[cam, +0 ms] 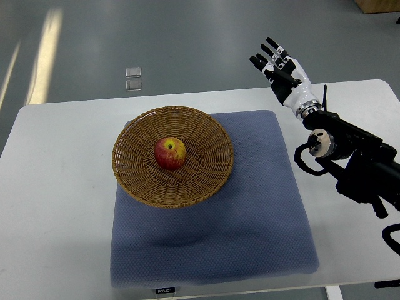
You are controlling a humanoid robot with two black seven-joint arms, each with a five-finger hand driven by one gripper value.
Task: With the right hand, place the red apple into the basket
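your red apple point(170, 153) sits in the middle of the wicker basket point(134, 187), resting on the woven floor with its stem end turned upward and a yellowish patch near the top. the basket stands on the upper left part of a blue-grey padded mat point(250, 225), its far rim reaching the mat's far edge and its left rim hanging a little over the mat's left side. the mat lies on the white counter point(56, 187), which shows bare on the left and on the right.

your right hand point(278, 65) is up at the far right, well apart from the basket and the apple, above the far edge of the counter. its fingers are spread and extended, pointing away from you and slightly left, and they grasp nothing. the white wrist runs down into the black forearm point(359, 159), which comes in from the right edge over the bare counter just beside the mat.

beyond the counter you see grey floor point(187, 44) with two small pale square plates point(133, 78) set into it, near the far edge.
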